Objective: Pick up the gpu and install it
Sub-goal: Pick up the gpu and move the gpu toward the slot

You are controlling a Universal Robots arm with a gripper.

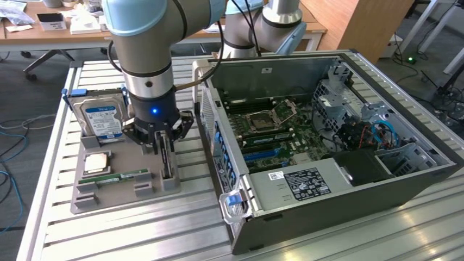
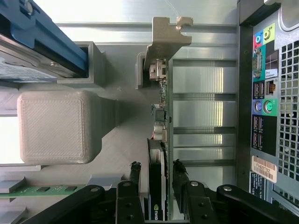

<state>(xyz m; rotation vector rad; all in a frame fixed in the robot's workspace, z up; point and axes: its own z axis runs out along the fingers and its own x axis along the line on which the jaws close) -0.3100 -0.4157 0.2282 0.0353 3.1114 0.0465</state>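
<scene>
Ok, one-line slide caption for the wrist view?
Wrist view: hand at the gpu, which stands on edge in the grey tray beside the PC case.

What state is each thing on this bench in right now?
gripper: open, astride the gpu.
gpu: standing on edge in the grey tray, not yet lifted.
hard drive: upright in its tray slot.
memory stick: standing on edge in the tray.
computer case: on its side, panel off, motherboard exposed.
</scene>
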